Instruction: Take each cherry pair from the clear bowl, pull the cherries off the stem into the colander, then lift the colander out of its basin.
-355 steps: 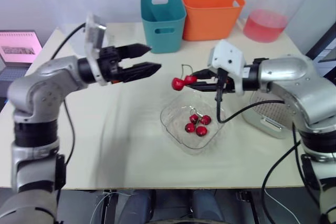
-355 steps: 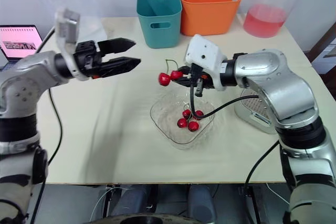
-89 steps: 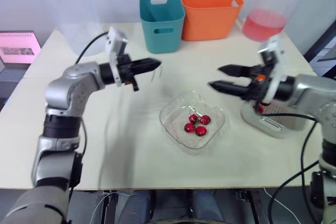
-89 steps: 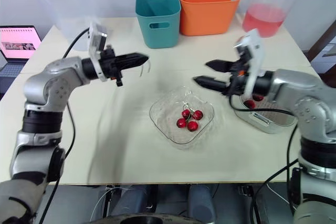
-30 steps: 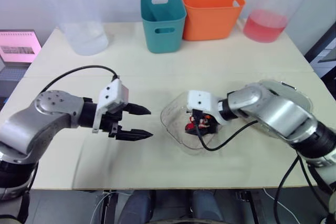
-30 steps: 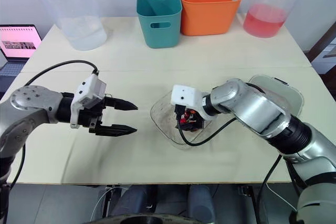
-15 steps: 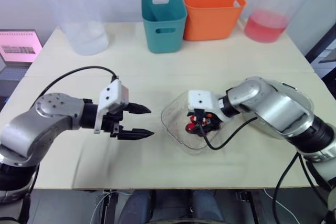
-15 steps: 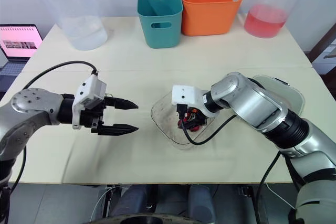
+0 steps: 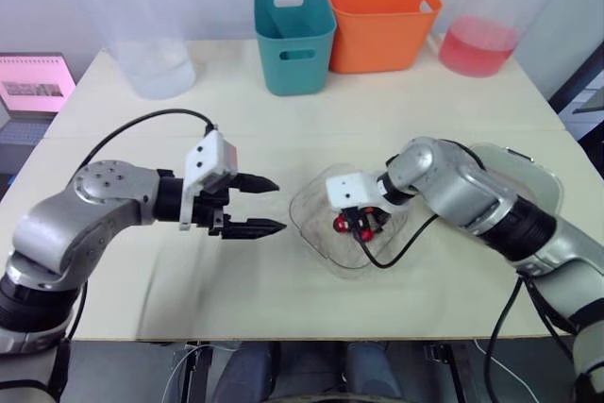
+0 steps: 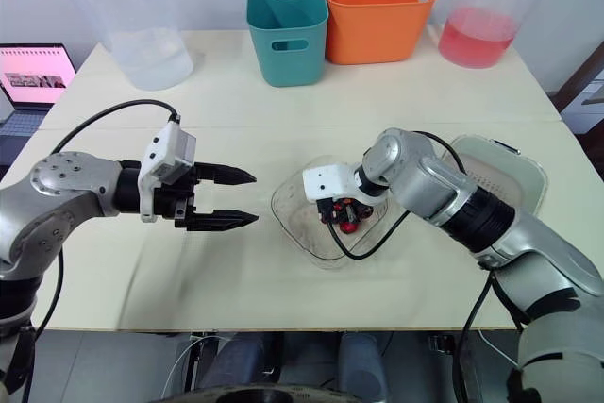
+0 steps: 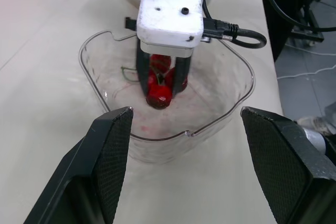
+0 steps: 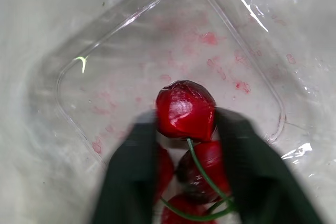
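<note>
Right gripper (image 12: 186, 121) was down inside the bowl (image 11: 157, 137), fingers clamped on a cherry (image 12: 185, 107) right at their tips, more cherries bunched just behind it. Left gripper (image 9: 279, 205) hung partly open just outside the bowl's rim. Colander (image 10: 495, 181) sat on the far side of the right arm, away from both grippers.

Glossy dark-red cherries (image 9: 353, 226) on thin green stems, bunched up mid clear bowl (image 9: 321, 250), pink juice smears on its floor. One cherry (image 12: 185, 106) is pinched in the right gripper (image 12: 186, 120). White perforated colander (image 10: 491, 172) sits nested in its clear basin (image 10: 542, 176), right of the bowl.
</note>
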